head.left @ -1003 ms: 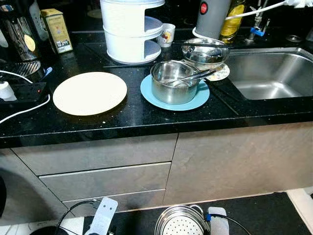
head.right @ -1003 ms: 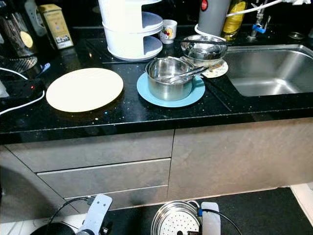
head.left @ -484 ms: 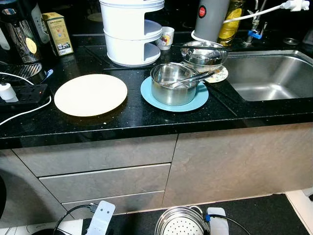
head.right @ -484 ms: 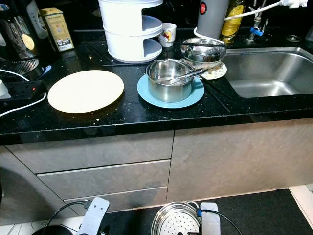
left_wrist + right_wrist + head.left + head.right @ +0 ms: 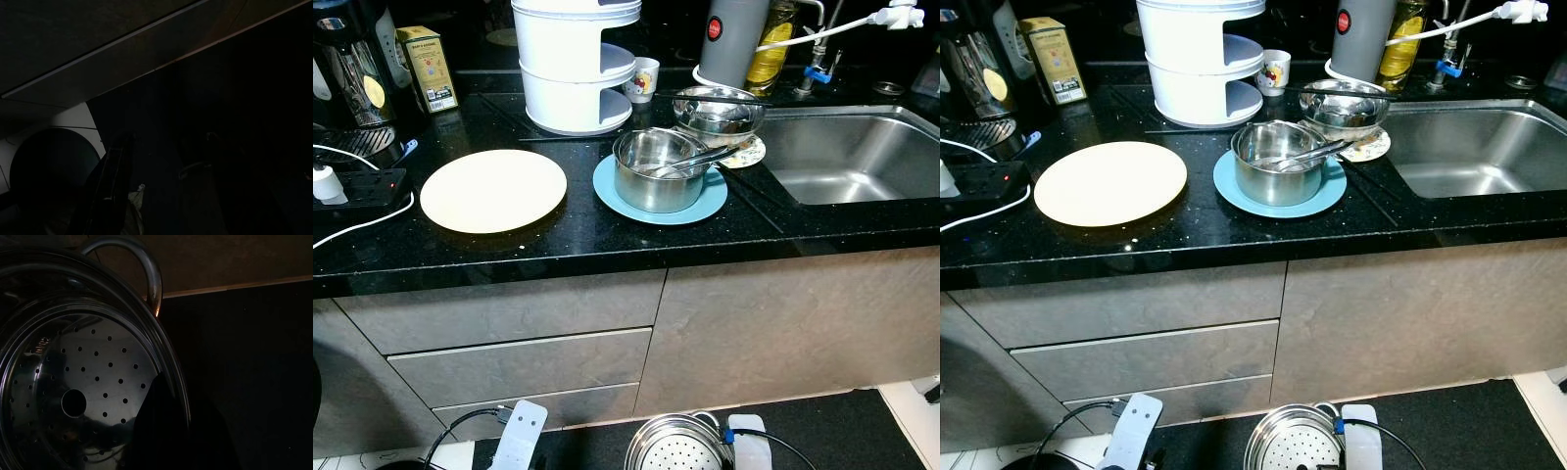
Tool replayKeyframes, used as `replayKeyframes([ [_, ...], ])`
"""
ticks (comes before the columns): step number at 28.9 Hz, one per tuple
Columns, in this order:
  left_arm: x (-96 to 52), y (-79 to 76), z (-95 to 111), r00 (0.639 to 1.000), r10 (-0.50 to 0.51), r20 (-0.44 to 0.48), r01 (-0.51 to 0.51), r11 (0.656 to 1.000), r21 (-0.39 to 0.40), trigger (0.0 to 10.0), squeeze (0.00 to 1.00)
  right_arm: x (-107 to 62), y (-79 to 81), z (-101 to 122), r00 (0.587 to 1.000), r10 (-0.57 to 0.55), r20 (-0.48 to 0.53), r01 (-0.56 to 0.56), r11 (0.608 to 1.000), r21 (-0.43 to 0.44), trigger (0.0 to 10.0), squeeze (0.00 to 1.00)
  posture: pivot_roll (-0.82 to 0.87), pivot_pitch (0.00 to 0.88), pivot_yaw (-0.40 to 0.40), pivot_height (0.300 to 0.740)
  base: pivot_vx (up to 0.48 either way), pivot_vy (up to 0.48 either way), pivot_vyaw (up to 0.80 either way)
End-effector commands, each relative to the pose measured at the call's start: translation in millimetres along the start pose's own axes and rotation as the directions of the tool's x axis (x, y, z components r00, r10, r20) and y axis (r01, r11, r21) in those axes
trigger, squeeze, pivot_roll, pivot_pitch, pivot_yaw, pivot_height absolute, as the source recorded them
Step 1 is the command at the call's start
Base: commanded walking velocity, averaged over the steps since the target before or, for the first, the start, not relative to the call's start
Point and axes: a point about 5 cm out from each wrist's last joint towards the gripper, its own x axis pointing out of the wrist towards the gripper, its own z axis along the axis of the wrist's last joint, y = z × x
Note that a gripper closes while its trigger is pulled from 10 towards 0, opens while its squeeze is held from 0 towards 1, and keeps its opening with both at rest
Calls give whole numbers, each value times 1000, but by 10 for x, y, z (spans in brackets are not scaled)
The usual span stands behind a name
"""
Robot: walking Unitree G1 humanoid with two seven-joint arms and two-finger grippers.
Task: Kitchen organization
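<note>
Low in front of me, below the counter, my right gripper (image 5: pixel 168 423) is shut on the rim of a perforated steel steamer tray (image 5: pixel 674 446). One black finger (image 5: pixel 164 440) lies across the tray's edge. My left arm (image 5: pixel 517 439) hangs idle beside it, its wrist view very dark. On the black counter (image 5: pixel 587 230) lies a cream plate (image 5: pixel 493 189). To its right a steel pot (image 5: pixel 656 174) with tongs (image 5: pixel 693 159) in it stands on a blue plate (image 5: pixel 705 203). Behind that a steel bowl (image 5: pixel 717 108) sits on a small patterned plate (image 5: pixel 752 152).
A white tiered rack (image 5: pixel 578 64), a cup (image 5: pixel 646 76), a grey thermos (image 5: pixel 732 34) and an oil bottle (image 5: pixel 771 49) stand at the back. The steel sink (image 5: pixel 862 157) is on the right. A coffee maker (image 5: pixel 347 69), tea box (image 5: pixel 429 69) and power strip (image 5: pixel 362 181) are on the left. Drawers (image 5: pixel 519 362) face me.
The whole view has shifted a little, so the camera moved. Nothing on the counter has moved, and the steamer tray stays in my right gripper.
</note>
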Motion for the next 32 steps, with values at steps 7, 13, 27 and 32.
replayKeyframes([
  [7, -17, -11, -103, 999, 9, -53, -9, 1000, -3, 10000, 0, -63, -5, -212, 997, 10, -79, -10, 1000, -7, 10000, 0, -69, 163, -31, 740, 0, 0, 0],
  [13, -9, -7, -79, 999, 15, -43, -15, 1000, 5, 10000, 0, -63, -3, -219, 996, 11, -86, -11, 1000, 7, 10000, 0, -68, 162, -31, 740, 0, 0, 0],
  [27, 121, 54, 289, 998, 38, 41, -36, 998, -49, 10000, 0, 27, -104, 45, 1000, -3, -15, 3, 1000, 12, 10000, 0, -68, 156, -30, 740, 0, 0, 0],
  [32, 159, 83, 453, 996, 32, 85, -29, 999, -38, 10000, 0, 64, -183, 185, 999, -24, 21, 24, 1000, 17, 10000, 0, -68, 157, -28, 740, 0, 0, 0],
])
